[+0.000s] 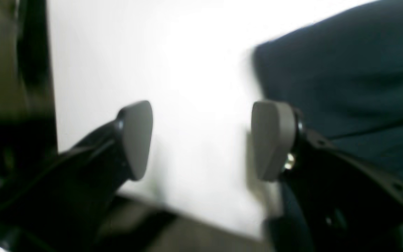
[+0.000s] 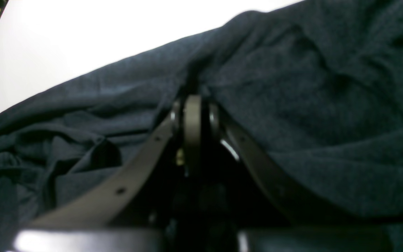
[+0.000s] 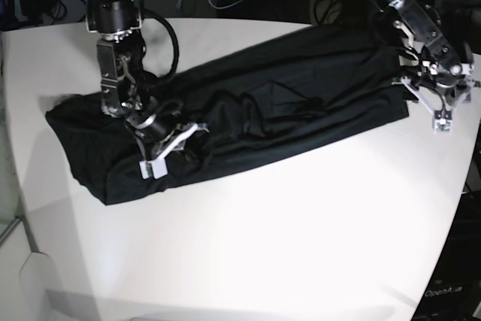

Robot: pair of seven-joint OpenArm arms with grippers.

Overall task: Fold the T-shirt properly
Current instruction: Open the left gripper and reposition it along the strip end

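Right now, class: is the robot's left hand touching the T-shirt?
Apart. The left wrist view shows the left hand open over bare white table, with the T-shirt lying off to one side.

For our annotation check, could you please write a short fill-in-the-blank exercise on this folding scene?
1. The T-shirt lying on the white table is ____ in colour.
2. The left tool has its jaws ____, with nothing between them.
3. The right tool is ____ on the T-shirt's fabric.
4. The left tool hovers beside the garment's edge over the bare ____.

Missing words: black; open; shut; table
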